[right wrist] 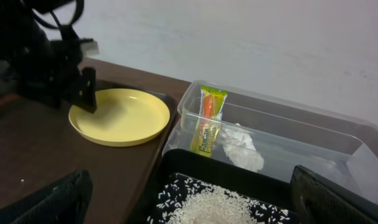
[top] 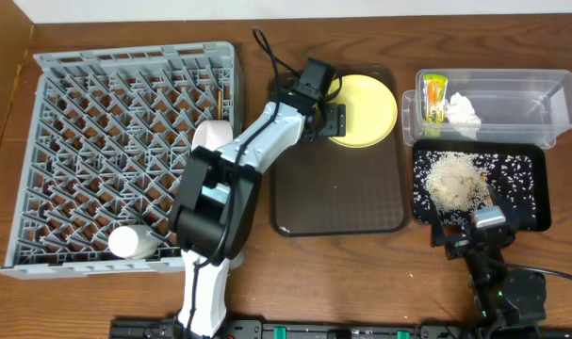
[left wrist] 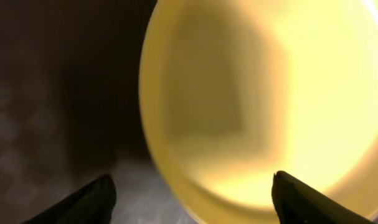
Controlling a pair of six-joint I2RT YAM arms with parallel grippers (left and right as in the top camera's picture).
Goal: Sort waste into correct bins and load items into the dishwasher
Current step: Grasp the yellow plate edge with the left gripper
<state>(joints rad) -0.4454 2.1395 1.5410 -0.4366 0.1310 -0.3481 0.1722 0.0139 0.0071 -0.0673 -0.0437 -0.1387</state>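
One plate [top: 366, 108], one wrapper [top: 434, 97], one tissue [top: 463, 108], two cups [top: 130, 242].
Left hand [left wrist: 192, 183] spread at the plate's edge; right hand [right wrist: 190, 186] spread by the black tray [top: 540, 213].

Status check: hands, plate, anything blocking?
Left hand open at yellow plate rim, no grip yet. Right hand open, empty, at black tray edge. Nothing blocking plate.

My left hand [top: 335, 121] hangs at the plate's [top: 366, 108] left edge. The plate sits on the serving tray's [top: 337, 198] far right corner. Dish rack [top: 78, 141] off to the hand's left, cup [top: 132, 242] in its near edge. Right of the hand, past the plate, comes the tub [top: 512, 105] with wrapper [top: 434, 97] and tissue [top: 463, 110] inside. Nearer me, the shallow tray [top: 532, 193] holds rice scraps [top: 455, 181].
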